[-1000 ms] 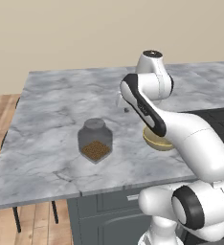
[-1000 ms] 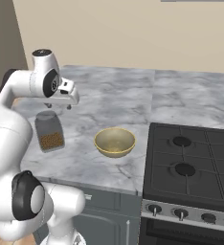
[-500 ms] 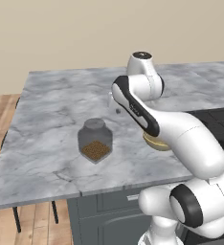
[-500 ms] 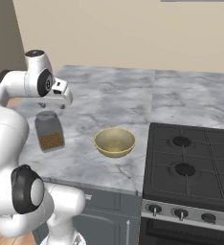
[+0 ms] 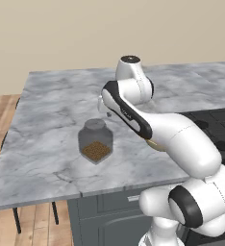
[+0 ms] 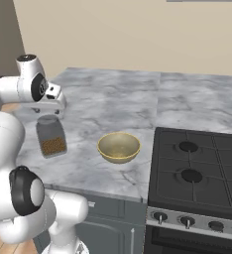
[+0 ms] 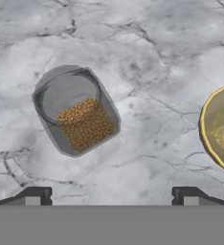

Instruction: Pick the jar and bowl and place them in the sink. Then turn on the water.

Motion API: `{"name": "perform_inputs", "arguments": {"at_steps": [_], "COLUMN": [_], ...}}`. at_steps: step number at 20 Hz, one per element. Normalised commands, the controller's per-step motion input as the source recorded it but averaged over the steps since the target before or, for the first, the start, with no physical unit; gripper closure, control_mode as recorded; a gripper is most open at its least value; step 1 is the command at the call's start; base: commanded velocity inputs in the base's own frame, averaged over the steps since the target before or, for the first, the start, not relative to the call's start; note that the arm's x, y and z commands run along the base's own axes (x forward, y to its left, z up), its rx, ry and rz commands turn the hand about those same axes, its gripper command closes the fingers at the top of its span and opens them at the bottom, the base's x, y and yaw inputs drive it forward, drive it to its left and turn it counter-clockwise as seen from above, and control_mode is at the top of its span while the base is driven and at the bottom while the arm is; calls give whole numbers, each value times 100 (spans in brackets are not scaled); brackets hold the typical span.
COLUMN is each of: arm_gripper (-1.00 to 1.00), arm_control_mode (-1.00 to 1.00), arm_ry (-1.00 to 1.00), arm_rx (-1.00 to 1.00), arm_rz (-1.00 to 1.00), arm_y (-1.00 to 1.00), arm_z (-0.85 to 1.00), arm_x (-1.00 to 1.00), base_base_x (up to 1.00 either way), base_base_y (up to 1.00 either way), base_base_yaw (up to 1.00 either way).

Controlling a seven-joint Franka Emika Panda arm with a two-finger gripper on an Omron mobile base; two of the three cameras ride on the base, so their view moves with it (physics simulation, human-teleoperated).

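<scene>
Jar (image 7: pixel 77 111) sits under my gripper (image 7: pixel 109 194), jaws spread wide, holding nothing; descending off-centre could knock it toward the bowl (image 7: pixel 220 130) on its right.

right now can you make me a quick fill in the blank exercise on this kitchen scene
1. The glass jar holds brown ____.
2. The tan bowl sits between the jar and the ____.
3. The pincer hovers above the counter with its jaws ____.
4. The jar's lid is ____ in colour.

Missing words: granules; stove; open; grey
</scene>
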Motion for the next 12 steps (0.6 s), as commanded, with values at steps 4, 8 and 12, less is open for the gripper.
{"name": "perform_inputs", "arguments": {"at_steps": [4, 8, 12], "arm_gripper": [-100, -100, -100], "arm_control_mode": [-100, -100, -100], "arm_ry": [0, 0, 0], "arm_rx": [0, 0, 0], "arm_rz": [0, 0, 0], "arm_y": [31, 30, 17], "arm_z": [-11, -11, -8], "arm_x": [5, 19, 19], "base_base_x": [0, 0, 0], "base_base_y": [0, 0, 0], "base_base_yaw": [0, 0, 0]}}
